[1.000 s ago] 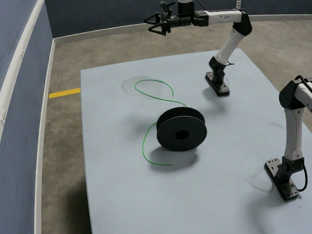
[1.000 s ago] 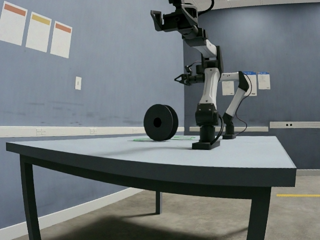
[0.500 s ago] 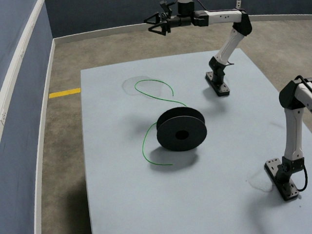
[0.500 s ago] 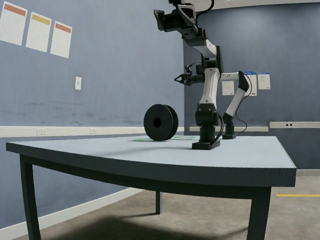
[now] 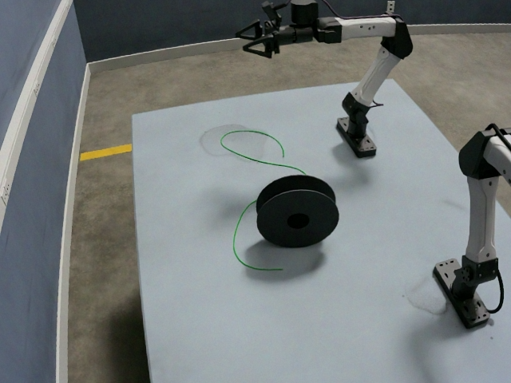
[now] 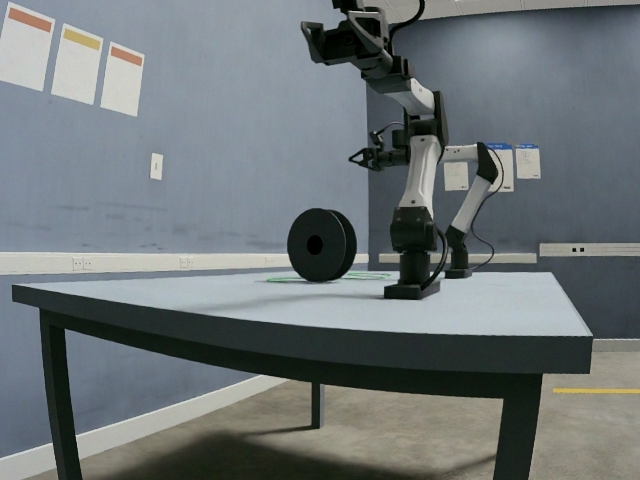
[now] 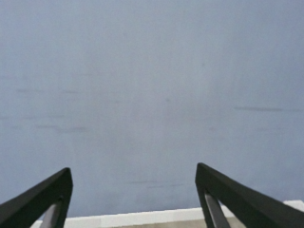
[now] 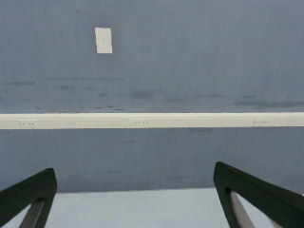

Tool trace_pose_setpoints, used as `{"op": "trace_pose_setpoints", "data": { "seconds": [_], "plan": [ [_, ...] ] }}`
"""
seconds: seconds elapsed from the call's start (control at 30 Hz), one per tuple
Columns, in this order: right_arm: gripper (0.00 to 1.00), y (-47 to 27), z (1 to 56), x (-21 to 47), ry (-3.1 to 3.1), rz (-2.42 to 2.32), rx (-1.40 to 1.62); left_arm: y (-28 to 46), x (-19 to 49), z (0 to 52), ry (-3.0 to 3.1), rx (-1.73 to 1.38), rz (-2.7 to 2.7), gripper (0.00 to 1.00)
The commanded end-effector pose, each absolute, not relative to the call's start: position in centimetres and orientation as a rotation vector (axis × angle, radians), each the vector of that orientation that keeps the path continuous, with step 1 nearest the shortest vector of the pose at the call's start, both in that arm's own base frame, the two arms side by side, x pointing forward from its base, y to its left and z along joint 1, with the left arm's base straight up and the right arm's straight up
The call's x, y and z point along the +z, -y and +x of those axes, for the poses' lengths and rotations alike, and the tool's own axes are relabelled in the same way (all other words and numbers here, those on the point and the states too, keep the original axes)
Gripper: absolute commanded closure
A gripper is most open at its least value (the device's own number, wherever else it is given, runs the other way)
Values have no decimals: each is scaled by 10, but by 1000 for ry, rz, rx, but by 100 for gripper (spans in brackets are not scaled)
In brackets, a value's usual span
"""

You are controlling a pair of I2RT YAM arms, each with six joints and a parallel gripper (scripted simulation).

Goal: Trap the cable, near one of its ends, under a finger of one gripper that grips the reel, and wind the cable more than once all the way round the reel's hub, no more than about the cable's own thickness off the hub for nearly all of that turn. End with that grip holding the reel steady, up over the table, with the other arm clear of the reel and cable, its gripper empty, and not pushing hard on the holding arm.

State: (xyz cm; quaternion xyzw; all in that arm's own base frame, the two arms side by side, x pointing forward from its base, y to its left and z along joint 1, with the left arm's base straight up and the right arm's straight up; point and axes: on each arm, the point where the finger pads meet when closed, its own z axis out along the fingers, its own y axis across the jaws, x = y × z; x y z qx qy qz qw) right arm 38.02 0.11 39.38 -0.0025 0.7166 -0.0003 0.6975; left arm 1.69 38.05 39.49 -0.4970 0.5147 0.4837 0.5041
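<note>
At left on the table (image 5: 185,309) (image 6: 320,341), the green cable (image 5: 234,242) (image 6: 284,279) bows out beside the reel (image 5: 276,223) (image 6: 323,263), one end lying near and the other in a far loop. To its right the reel stands upright on its flange rims, ungripped; no turn round the hub can be made out. The right gripper (image 5: 239,41) (image 6: 353,160) (image 8: 138,173) is at the far side, wide open and empty; the left gripper (image 6: 327,19) (image 7: 136,174), high on the near side, is partly narrowed but open, with nothing between its fingers.

The step in hand looks like readying for the first grip. I would bring the cable in close to one end and lay it flat where a finger will land, then close squarely on the reel so the finger pins it. Approach slowly: an upright reel could roll if nudged. Leave the long side free for winding, and keep it low against the hub.

The top view shows both cable ends, and a run that perhaps passes behind or under the reel, though the flanges hide it. The exterior view alone shows the left gripper's height; both wrist views show mostly wall, without reel or cable.
</note>
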Motion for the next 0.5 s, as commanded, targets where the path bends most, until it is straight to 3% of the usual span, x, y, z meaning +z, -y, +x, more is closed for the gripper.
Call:
{"op": "trace_pose_setpoints", "data": {
  "seconds": [0.0, 0.47],
  "plan": [
    [0, 1, 380, 399, -1572, 7, 4, -384, 391, 29, -1256, 1131, -1203, 25],
    [0, 1, 380, 399, -1572, 7, 4, -375, 385, 111, -1345, 958, -1117, 25]
  ]
}}
